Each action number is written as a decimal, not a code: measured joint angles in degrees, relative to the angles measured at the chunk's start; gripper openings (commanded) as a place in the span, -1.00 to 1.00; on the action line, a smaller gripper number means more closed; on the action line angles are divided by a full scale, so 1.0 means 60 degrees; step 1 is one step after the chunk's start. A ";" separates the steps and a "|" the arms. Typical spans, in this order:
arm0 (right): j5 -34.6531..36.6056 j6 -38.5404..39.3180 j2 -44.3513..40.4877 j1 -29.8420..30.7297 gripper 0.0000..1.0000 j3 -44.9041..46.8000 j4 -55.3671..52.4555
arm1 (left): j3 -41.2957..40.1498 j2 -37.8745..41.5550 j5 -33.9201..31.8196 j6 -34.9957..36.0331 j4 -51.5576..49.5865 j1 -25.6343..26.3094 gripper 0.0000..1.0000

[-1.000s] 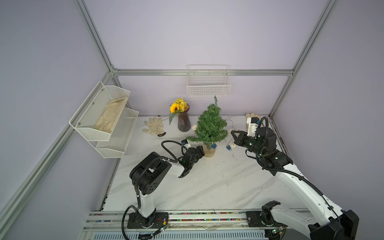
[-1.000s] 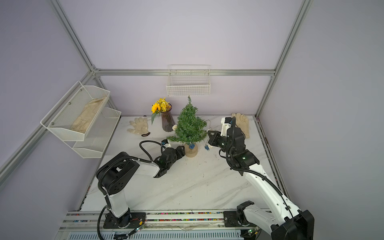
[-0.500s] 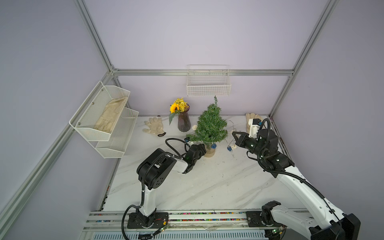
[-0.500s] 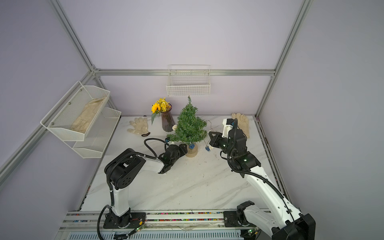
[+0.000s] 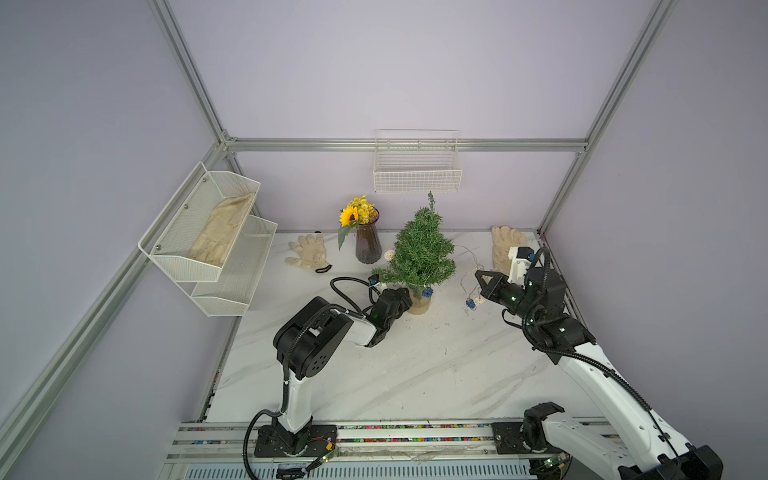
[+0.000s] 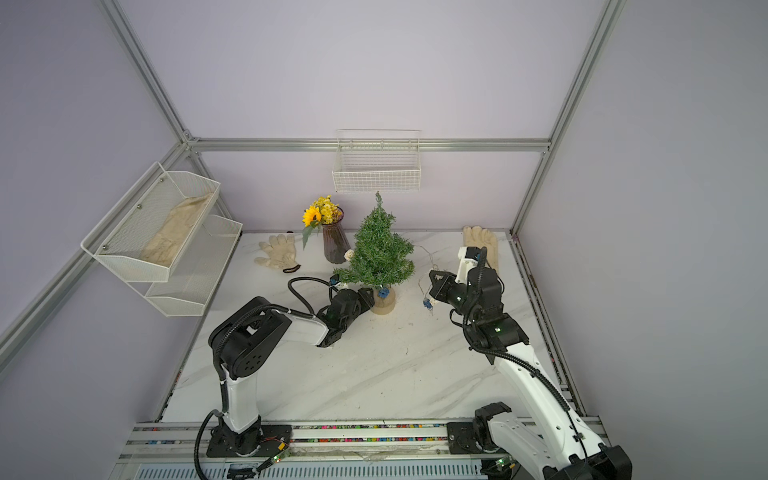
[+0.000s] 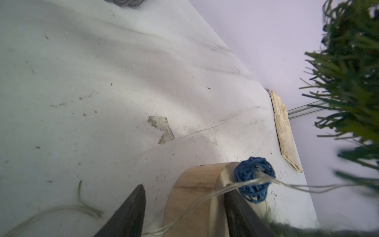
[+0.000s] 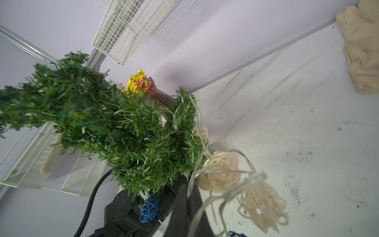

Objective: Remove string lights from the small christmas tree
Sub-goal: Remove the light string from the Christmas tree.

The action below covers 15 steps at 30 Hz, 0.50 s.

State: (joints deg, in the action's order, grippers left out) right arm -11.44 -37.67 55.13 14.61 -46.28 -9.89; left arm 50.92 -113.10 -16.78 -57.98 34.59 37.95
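The small christmas tree (image 5: 422, 253) (image 6: 380, 253) stands mid-table on its round tan base (image 5: 417, 306). My left gripper (image 5: 401, 297) (image 7: 184, 190) straddles that base (image 7: 194, 195). One finger rests against it, the other finger (image 7: 133, 207) stands a little apart, so the jaws are open. The string lights' pale wire (image 7: 205, 197) crosses between them, with a blue ball (image 7: 254, 180) beside one fingertip. My right gripper (image 5: 480, 279) (image 8: 187, 205) is right of the tree, shut on the string lights (image 5: 473, 301). Cream balls (image 8: 222, 170) dangle from it, and wire still loops into the branches (image 8: 102, 123).
A dark vase of yellow flowers (image 5: 368, 245) stands just left of the tree. Cream gloves lie at the back left (image 5: 307, 257) and back right (image 5: 505, 245). A wire basket (image 5: 417, 170) hangs on the back wall, a two-tier mesh shelf (image 5: 208, 237) on the left wall.
My left gripper has reached in to the tree's base and its jaws have narrowed around it. The right gripper has drifted slightly right, still holding the wire.
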 measured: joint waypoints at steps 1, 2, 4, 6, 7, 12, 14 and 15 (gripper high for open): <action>-0.0015 -0.0033 0.0029 -0.0095 -1.00 0.0087 -0.0066 | 0.0000 0.0000 0.0004 0.0000 0.0000 0.0000 0.19; 0.0000 -0.0084 0.0091 -0.0266 -1.00 0.0153 -0.0153 | 0.0000 0.0000 0.0004 -0.0007 -0.0004 0.0000 0.19; 0.0007 -0.0189 0.0284 -0.0732 -1.00 0.0186 -0.0229 | 0.0000 0.0011 0.0007 -0.0022 -0.0022 0.0000 0.19; -0.0004 -0.0306 0.0503 -0.1311 -1.00 0.0186 -0.0233 | 0.0000 0.0022 0.0015 -0.0022 -0.0062 -0.0004 0.19; 0.0000 -0.0361 0.0605 -0.1570 -1.00 0.0186 -0.0233 | 0.0007 0.0029 0.0015 -0.0022 -0.0087 -0.0004 0.19; -0.0076 -0.0390 0.1005 -0.2743 -1.00 -0.0015 -0.0288 | 0.0091 0.0058 0.0025 -0.0033 -0.0306 -0.0004 0.18; -0.0226 -0.0397 0.1158 -0.3045 -1.00 -0.0284 -0.0273 | 0.0120 0.0076 0.0051 -0.0033 -0.0397 -0.0011 0.18; -0.0324 -0.0430 0.1220 -0.3136 -1.00 -0.0412 -0.0200 | 0.0124 0.0087 0.0062 -0.0033 -0.0426 -0.0011 0.18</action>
State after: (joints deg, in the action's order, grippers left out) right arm -13.39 -40.25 62.46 -4.21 -48.75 -11.09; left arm 51.66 -112.57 -16.40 -58.17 32.03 37.89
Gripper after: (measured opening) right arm 0.054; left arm 0.592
